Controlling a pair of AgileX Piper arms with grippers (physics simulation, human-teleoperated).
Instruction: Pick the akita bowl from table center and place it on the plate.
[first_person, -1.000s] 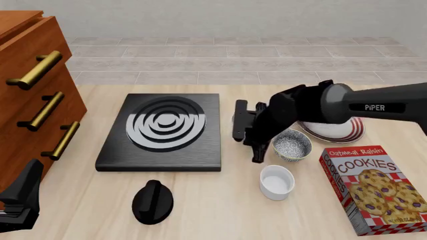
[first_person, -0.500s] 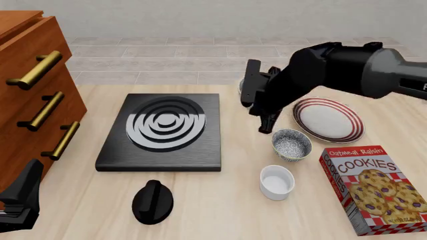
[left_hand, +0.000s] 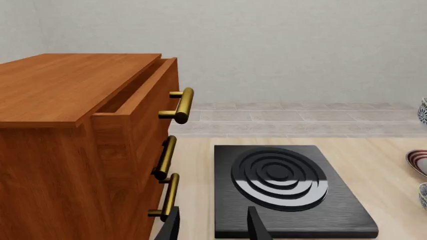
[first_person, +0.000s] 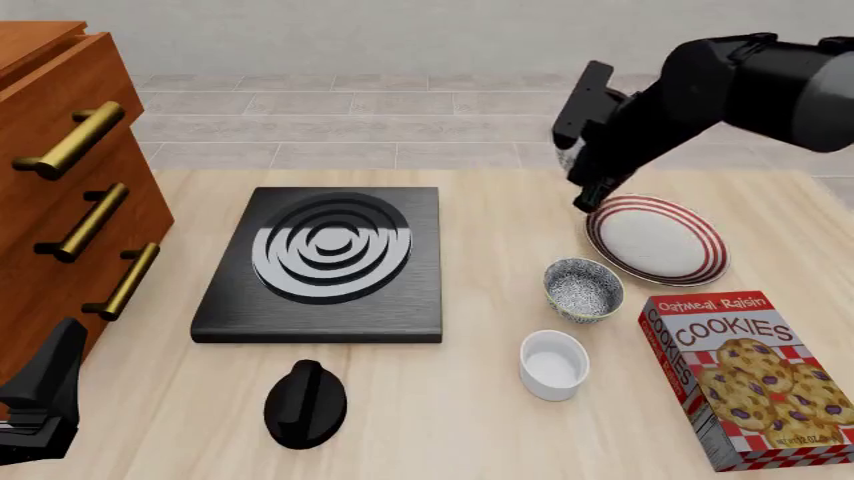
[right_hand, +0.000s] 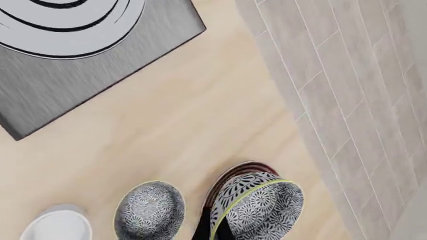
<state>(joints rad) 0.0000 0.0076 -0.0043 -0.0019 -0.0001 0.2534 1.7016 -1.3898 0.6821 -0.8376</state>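
My right gripper (first_person: 578, 160) hangs in the air above the far left rim of the plate (first_person: 658, 241). It is shut on the akita bowl (right_hand: 259, 206), which is held tilted by its rim and shows its dark patterned outside. In the front view the arm hides most of this bowl. The red-striped plate (right_hand: 230, 181) shows just past the held bowl in the right wrist view. A second bowl of the same kind (first_person: 583, 289) stands on the table near the plate. My left gripper (left_hand: 213, 229) is open and holds nothing, low at the near left (first_person: 44, 398).
A black stove plate (first_person: 324, 262) lies mid-table, with a black knob (first_person: 306, 402) in front of it. A white cup (first_person: 553, 364) and a cookies box (first_person: 757, 378) stand at the near right. A wooden drawer cabinet (first_person: 60, 190) fills the left side.
The right arm has risen and swung to the back right with the bowl, from beside the stove plate to over the plate's far left rim. The left arm has stayed put.
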